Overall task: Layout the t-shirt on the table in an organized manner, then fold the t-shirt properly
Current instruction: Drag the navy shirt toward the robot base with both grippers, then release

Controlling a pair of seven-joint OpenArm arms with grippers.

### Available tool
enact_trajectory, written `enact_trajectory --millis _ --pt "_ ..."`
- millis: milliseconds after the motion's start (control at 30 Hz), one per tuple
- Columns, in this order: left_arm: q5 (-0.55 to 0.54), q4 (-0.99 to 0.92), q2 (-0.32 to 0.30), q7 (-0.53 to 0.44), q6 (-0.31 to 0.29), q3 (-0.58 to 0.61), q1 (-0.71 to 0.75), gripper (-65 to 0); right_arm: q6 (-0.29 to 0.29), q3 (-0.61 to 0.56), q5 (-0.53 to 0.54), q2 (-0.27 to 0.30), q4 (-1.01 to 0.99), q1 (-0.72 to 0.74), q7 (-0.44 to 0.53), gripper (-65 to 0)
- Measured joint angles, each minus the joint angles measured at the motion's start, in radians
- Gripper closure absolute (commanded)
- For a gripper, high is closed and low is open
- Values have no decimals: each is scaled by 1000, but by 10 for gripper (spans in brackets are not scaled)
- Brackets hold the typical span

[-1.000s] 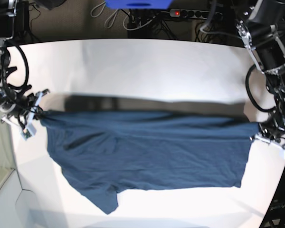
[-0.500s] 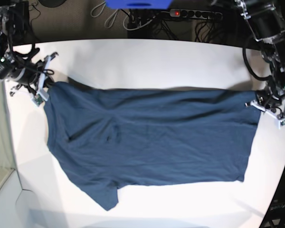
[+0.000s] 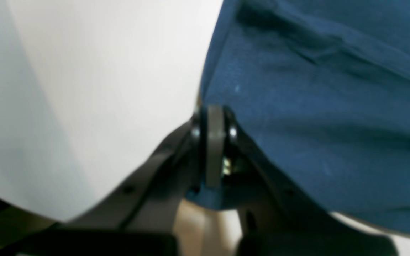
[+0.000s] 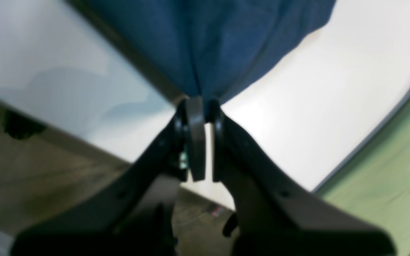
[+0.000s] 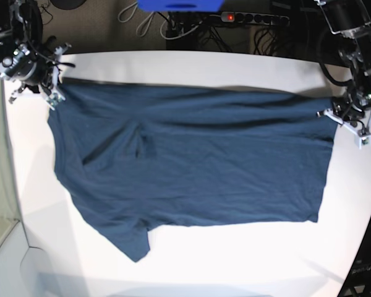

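Shirt stretched across the table, a gripper pinching each far corner.

The t-shirt lay spread over the white table, its far edge pulled nearly straight between the two arms and one sleeve trailing toward the near edge on the base view's left. The left gripper, on that view's right, had its jaws pressed together on the shirt's corner; the wrist view showed navy cloth caught between its pads. The right gripper, at the opposite corner, pinched a gathered tuck of the cloth the same way. A few creases ran through the shirt's middle.
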Motion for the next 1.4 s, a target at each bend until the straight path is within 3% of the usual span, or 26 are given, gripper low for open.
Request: enact_trajectory --millis 467,900,1133,1267,1400 --pt "-5 2 -1 -12 -3 0 76 -2 0 118 1 -85 0 -34 15 0" --pt "-5 8 -24 -49 -4 6 142 -2 0 127 -2 -143 0 -60 11 0" --pt "-11 13 -27 -56 -4 6 151 -5 0 128 -2 -145 0 -60 6 -1" --pt "-9 13 -27 -56 -4 6 151 -18 0 128 -2 -145 0 -60 6 -132" --pt "1 12 -28 -56 -2 6 151 -162 0 128 -3 -145 0 -60 3 -283"
